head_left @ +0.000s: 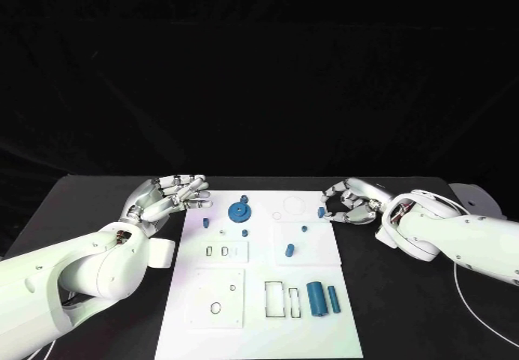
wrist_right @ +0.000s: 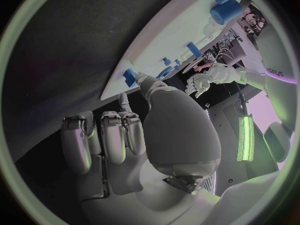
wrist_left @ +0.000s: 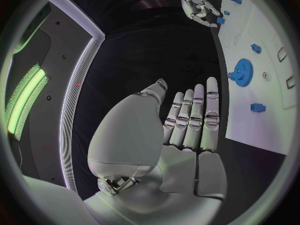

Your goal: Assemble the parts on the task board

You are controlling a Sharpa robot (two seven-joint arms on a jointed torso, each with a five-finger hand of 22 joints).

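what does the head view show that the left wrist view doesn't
Head view alone: the two blue cylinders lying at the near end of the task board, and the slots beside them. Left wrist view alone: the left hand from behind, fingers straight and together, holding nothing. Both: the blue gear, the right hand at the board's far corner.

Dim room, bright overhead glare on task board (head_left: 205,330), fisheye wrist views

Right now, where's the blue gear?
In the head view the blue gear sits on the task board near its far left corner, just right of the left hand, which is not touching it.
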